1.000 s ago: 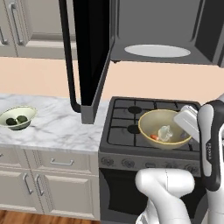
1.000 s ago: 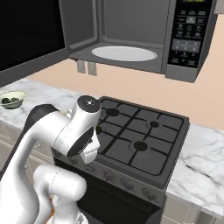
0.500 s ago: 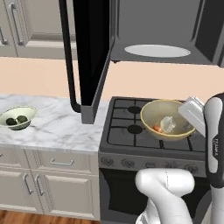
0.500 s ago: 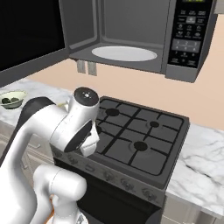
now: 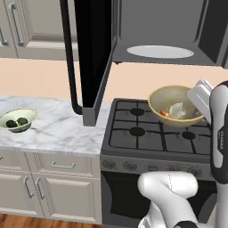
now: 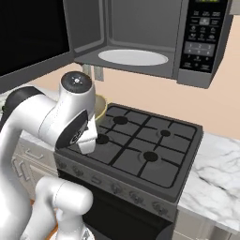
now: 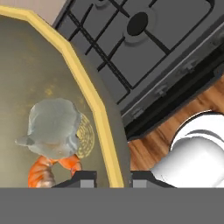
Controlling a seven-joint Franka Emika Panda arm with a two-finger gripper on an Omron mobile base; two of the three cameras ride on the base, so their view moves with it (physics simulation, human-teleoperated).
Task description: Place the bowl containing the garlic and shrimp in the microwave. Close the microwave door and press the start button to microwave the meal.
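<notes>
Kitchen scene, rendered: marble worktop (image 5: 58,129) on the near-left, black stove (image 5: 156,133) beside it, and the microwave (image 5: 164,31) hanging open above the stove with its white turntable (image 5: 160,51) bare. We see the microwave door (image 5: 91,58) swung out to the left, edge-on, over the worktop's right end. The bowl (image 5: 176,107) is up off the stove, hanging above the back right burners, below the cavity and not yet in it; the garlic (image 7: 54,127) sits on top of the shrimp (image 7: 43,170) inside. The gripper (image 7: 113,178) is pinched on the bowl's yellow rim at its right side, one finger inside the wall and one outside. To do this step well we'd keep the bowl level so the meal doesn't roll, lift until its base clears the cavity's lower lip, then go straight in and set down on the middle of the turntable, staying clear of the door edge. A pale bowl with green lumps (image 5: 18,120) sits at the worktop's left edge; ignore it. Hard to see: the fingertips are cut off at the frame bottom in the hand view, the arm's body covers most of the bowl in the right base view, and the control panel (image 6: 201,37) buttons are too small to read.
</notes>
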